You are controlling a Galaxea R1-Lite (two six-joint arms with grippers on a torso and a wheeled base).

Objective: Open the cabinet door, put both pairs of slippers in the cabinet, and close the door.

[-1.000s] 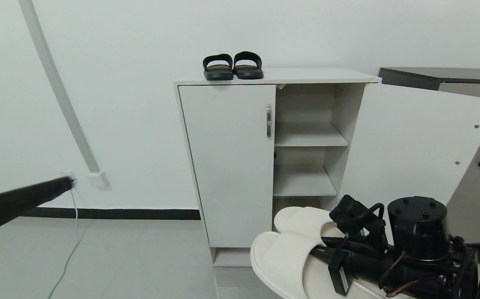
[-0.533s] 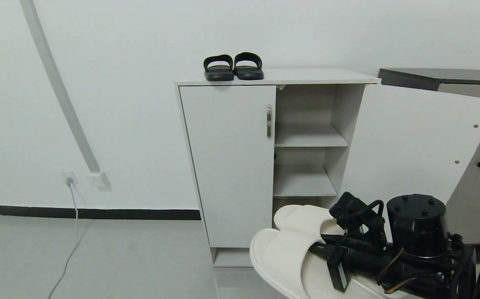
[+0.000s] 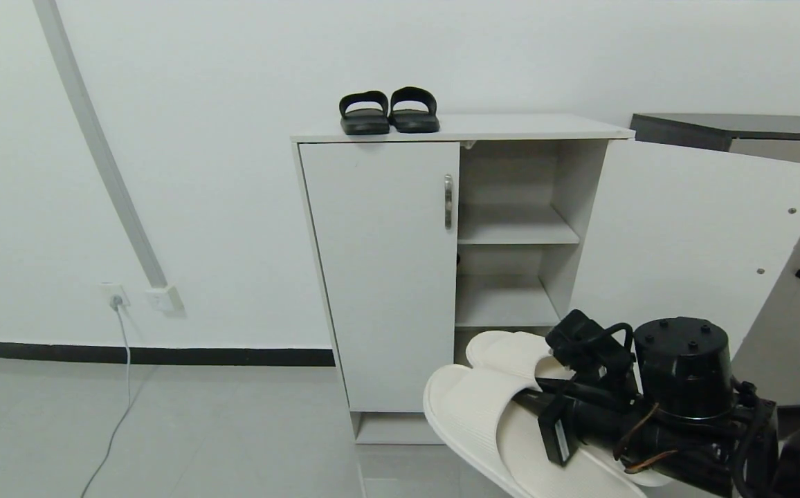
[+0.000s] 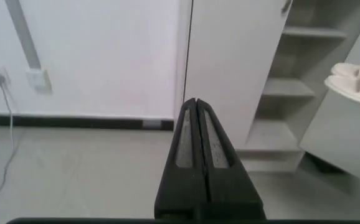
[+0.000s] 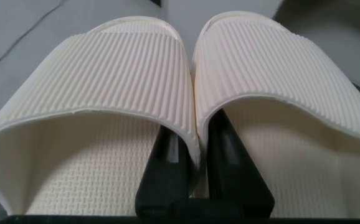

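Head view has the cabinet (image 3: 511, 126) against the far wall. Its right door (image 3: 684, 235) is swung wide open and its left door (image 3: 379, 277) is shut. Two shelves, upper (image 3: 511, 232) and lower (image 3: 504, 304), are bare inside the open half.

The white slippers (image 3: 483, 415) are up off the floor in the right claw (image 3: 545, 401), near and slightly right of that opening. In the right wrist view, one finger (image 5: 161, 168) goes under each strap, so the claw is clamped on the two inner strap walls and carries both as a pair.

The bit that matters: their long axis runs from the claw out to the toes, and the toes point far and well to the left, pretty much at the low part of the shut door. The lower shelf sits to the right of where they point, so I'd guess it needs a turn to the right, then a push ahead.

The black slippers (image 3: 388, 112) sit side by side on the cabinet top at its left end, above the shut door. They look better placed for the left arm.

The left claw (image 4: 197, 134) is low, facing the shut door, fingers pressed together with nothing in them.
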